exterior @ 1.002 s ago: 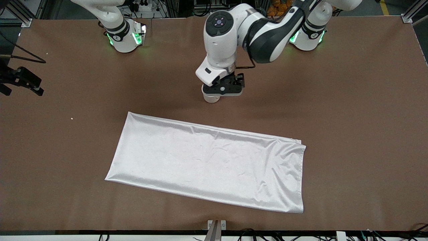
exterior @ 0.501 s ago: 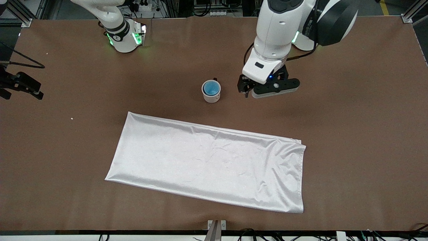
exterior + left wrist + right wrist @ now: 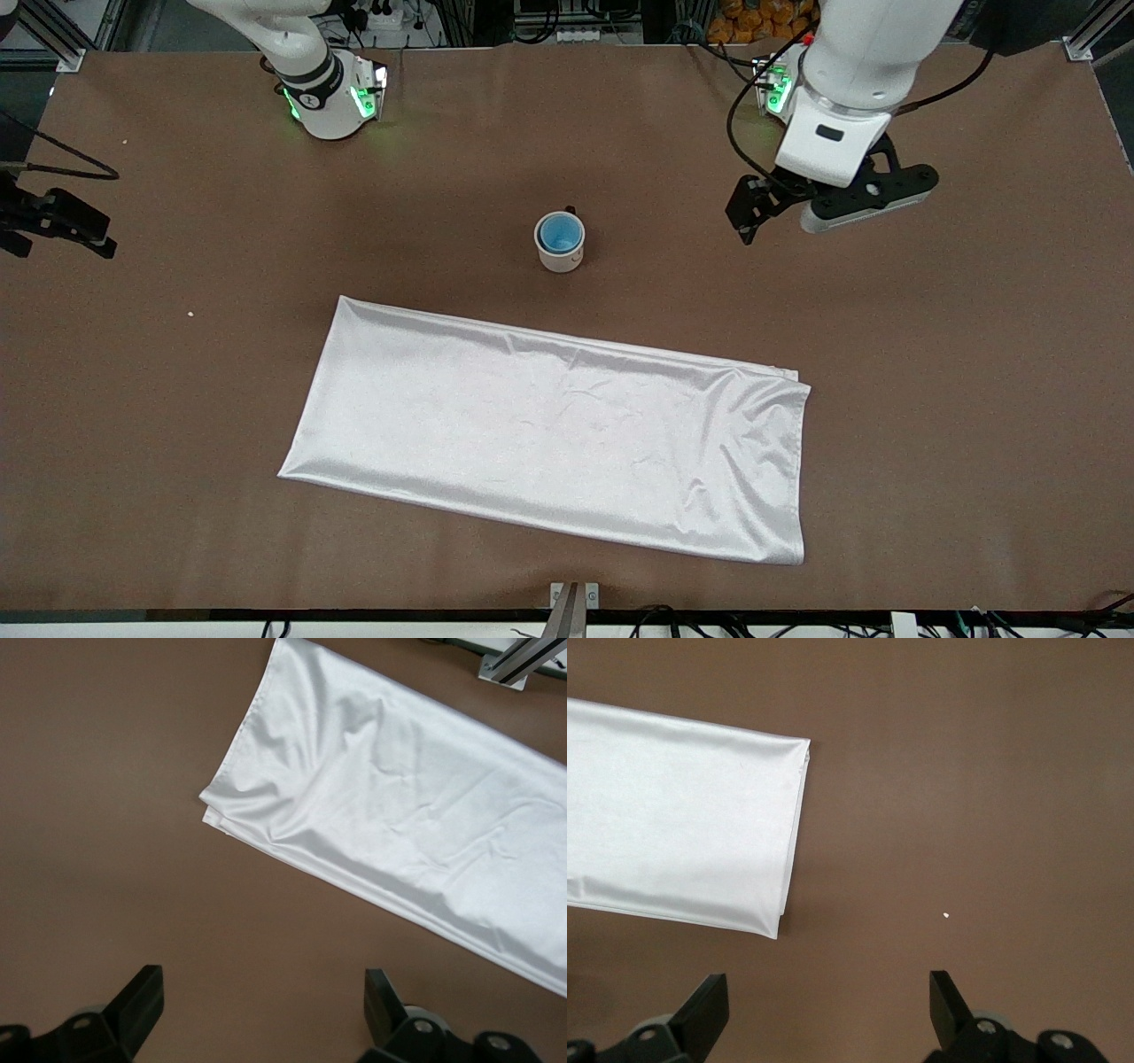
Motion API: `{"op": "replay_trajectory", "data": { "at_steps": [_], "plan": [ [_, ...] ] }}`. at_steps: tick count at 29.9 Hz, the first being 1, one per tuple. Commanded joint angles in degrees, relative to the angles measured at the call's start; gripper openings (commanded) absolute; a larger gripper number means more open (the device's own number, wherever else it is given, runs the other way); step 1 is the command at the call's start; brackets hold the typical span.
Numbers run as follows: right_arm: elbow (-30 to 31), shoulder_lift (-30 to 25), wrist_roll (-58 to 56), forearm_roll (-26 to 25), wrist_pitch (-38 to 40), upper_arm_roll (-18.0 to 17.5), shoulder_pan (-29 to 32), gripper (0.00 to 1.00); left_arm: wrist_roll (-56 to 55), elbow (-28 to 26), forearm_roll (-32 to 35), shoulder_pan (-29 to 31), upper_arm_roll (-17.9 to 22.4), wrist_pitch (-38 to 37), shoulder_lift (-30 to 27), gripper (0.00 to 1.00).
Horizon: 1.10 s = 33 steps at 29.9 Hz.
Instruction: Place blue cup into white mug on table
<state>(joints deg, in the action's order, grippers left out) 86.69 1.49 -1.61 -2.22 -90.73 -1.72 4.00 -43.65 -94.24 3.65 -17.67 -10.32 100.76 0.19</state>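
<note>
The blue cup [image 3: 560,233] already sits upright inside the white mug [image 3: 560,252], and the left gripper [image 3: 749,211], jaws wide and empty, hangs well toward its own end from that mug.

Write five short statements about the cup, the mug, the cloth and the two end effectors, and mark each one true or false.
1. The blue cup sits inside the white mug. True.
2. The left end effector holds the blue cup. False: its fingers are open and empty, over bare table toward the left arm's end.
3. The white mug stands on the white cloth. False: it stands on the brown table, farther from the front camera than the cloth.
4. The right end effector is open, with nothing between its fingers. True.
5. The white mug lies on its side. False: it stands upright, opening upward.
</note>
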Motion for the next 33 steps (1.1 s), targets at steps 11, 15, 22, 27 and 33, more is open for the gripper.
{"op": "replay_trajectory", "data": {
  "at_steps": [11, 15, 22, 27, 33],
  "plan": [
    [-1.26, 0.44, 0.11, 0.38, 1.7, -0.39, 0.04, 1.0, 17.63, -6.13, -4.35, 10.19, -0.49, -2.23, -5.29, 1.0],
    [-1.26, 0.35, 0.38, 0.46, 1.7, -0.48, -0.05, 1.0, 21.14, -6.13, -5.5, 12.57, -0.49, -2.23, -5.2, 1.0],
    [-1.26, 0.18, 0.38, 0.46, 1.7, -0.65, -0.14, 1.0, 24.67, -5.95, -5.59, 14.68, -0.32, -2.23, -4.67, 1.0],
    [-1.17, -0.09, 0.29, 1.08, 1.78, -0.65, -0.14, 1.0, 24.75, -5.6, -5.32, 15.64, 0.03, -2.23, -4.24, 1.0],
    [-1.17, -0.09, 0.29, 1.17, 2.31, -0.57, -0.05, 1.0, 25.46, -4.11, -5.24, 17.23, -0.05, -2.23, -2.92, 1.0]
  ]
}}
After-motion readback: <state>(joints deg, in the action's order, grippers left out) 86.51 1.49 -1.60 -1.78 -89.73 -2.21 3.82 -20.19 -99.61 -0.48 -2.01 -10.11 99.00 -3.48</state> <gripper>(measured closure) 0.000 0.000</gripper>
